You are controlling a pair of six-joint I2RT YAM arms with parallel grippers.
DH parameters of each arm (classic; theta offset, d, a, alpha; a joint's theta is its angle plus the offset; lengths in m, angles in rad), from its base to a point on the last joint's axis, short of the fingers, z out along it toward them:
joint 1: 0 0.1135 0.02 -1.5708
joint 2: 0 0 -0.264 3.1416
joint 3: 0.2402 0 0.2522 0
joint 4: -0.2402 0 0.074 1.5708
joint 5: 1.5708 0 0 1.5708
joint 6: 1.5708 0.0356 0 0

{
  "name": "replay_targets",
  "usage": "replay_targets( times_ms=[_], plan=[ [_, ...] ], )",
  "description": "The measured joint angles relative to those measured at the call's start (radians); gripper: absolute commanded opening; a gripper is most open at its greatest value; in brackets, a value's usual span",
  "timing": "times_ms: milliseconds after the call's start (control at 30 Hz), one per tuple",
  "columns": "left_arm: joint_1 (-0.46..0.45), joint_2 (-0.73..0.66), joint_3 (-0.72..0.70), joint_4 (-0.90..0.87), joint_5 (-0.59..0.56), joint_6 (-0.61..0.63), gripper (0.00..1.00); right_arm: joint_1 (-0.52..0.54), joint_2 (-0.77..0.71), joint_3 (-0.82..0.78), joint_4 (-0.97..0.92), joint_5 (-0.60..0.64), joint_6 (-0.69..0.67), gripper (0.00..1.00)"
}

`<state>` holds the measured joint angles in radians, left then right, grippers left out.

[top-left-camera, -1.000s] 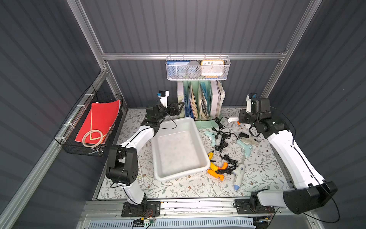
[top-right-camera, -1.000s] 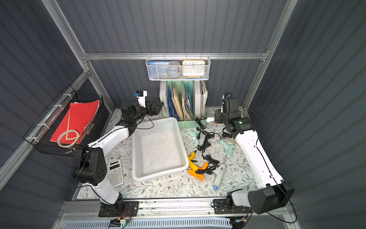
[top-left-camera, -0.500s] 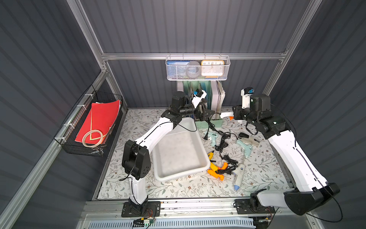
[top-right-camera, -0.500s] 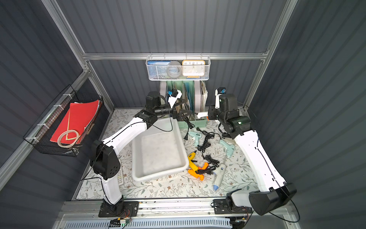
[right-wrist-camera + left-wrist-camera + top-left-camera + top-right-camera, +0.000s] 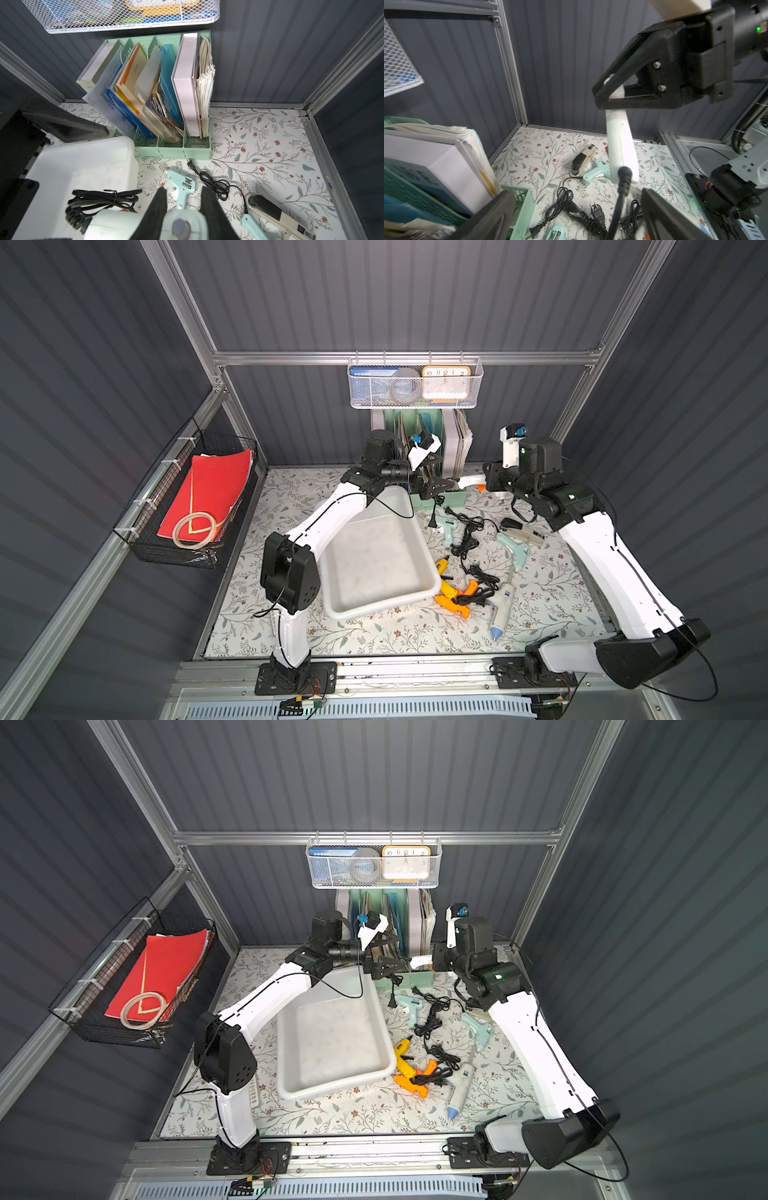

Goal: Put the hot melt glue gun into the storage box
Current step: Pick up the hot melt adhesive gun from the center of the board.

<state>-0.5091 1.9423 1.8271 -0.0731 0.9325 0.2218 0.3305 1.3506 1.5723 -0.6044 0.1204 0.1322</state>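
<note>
Box: shallow white plastic storage box (image 5: 382, 606), bare.
Right gripper (image 5: 182, 189): clamps white hot melt glue gun (image 5: 620, 145).
Left gripper (image 5: 577, 193): jaws apart.

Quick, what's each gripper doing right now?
Left gripper: open, holding nothing.
Right gripper: closed on the white glue gun.

Left arm (image 5: 328, 514) and right arm (image 5: 615, 572): white moulded link shells, black joint housings. Thin black cable (image 5: 399, 512) routed externally along each link. Hole pattern in the black shoulder housing (image 5: 297, 576). Flat black base plate (image 5: 295, 680) under each arm. White camera bracket (image 5: 424, 450) with blue connector at each wrist. Left tool (image 5: 438, 479) and right tool (image 5: 612, 93): matte black, triangular open-frame fingers (image 5: 633, 105). Two silver screw heads (image 5: 656, 64) at right tool finger mount. Green indicator (image 5: 758, 29) lit near right tool base.
</note>
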Motion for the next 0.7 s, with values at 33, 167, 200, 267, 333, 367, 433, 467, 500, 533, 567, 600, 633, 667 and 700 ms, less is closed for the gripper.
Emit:
replay_targets(
  times_ms=[33, 167, 200, 267, 333, 367, 433, 467, 500, 533, 567, 600, 633, 667, 700],
  plan=[
    [-0.003, 0.0, 0.0, -0.008, 0.011, 0.002, 1.0, 0.002, 0.0, 0.0, 0.005, 0.0, -0.001, 0.0],
    [-0.01, 0.0, 0.003, -0.025, 0.026, 0.006, 1.0, 0.013, 0.0, 0.0, 0.014, 0.001, -0.003, 0.0],
    [-0.011, 0.003, 0.009, -0.028, 0.026, 0.005, 1.0, 0.015, 0.0, 0.0, 0.015, 0.001, -0.003, 0.0],
    [-0.015, 0.014, 0.032, -0.03, 0.024, 0.004, 1.0, 0.023, 0.001, 0.0, 0.017, 0.003, -0.008, 0.0],
    [-0.019, 0.032, 0.062, -0.029, 0.021, 0.0, 0.98, 0.034, 0.004, 0.0, 0.023, 0.008, -0.013, 0.0],
    [-0.023, 0.043, 0.074, -0.028, 0.019, -0.003, 0.96, 0.039, 0.006, 0.0, 0.027, 0.012, -0.016, 0.0],
    [-0.032, 0.058, 0.086, -0.027, 0.014, -0.01, 0.92, 0.047, 0.013, 0.0, 0.033, 0.018, -0.019, 0.0],
    [-0.038, 0.066, 0.089, -0.026, 0.013, -0.015, 0.9, 0.049, 0.016, -0.001, 0.036, 0.021, -0.021, 0.0],
    [-0.043, 0.072, 0.089, -0.025, 0.011, -0.021, 0.88, 0.052, 0.019, -0.002, 0.036, 0.023, -0.023, 0.0],
    [-0.046, 0.077, 0.089, -0.024, 0.01, -0.023, 0.86, 0.054, 0.022, -0.003, 0.036, 0.027, -0.024, 0.0],
    [-0.05, 0.081, 0.089, -0.024, 0.009, -0.032, 0.82, 0.056, 0.024, -0.004, 0.037, 0.03, -0.026, 0.0],
    [-0.052, 0.083, 0.089, -0.023, 0.006, -0.035, 0.77, 0.058, 0.026, -0.005, 0.037, 0.034, -0.029, 0.0],
    [-0.053, 0.083, 0.089, -0.023, 0.004, -0.043, 0.72, 0.059, 0.027, -0.006, 0.037, 0.035, -0.031, 0.0],
    [-0.054, 0.083, 0.089, -0.019, 0.002, -0.047, 0.65, 0.06, 0.028, -0.008, 0.037, 0.037, -0.034, 0.0],
    [-0.053, 0.083, 0.089, -0.012, 0.001, -0.051, 0.58, 0.063, 0.029, -0.009, 0.037, 0.039, -0.037, 0.0]
  ],
)
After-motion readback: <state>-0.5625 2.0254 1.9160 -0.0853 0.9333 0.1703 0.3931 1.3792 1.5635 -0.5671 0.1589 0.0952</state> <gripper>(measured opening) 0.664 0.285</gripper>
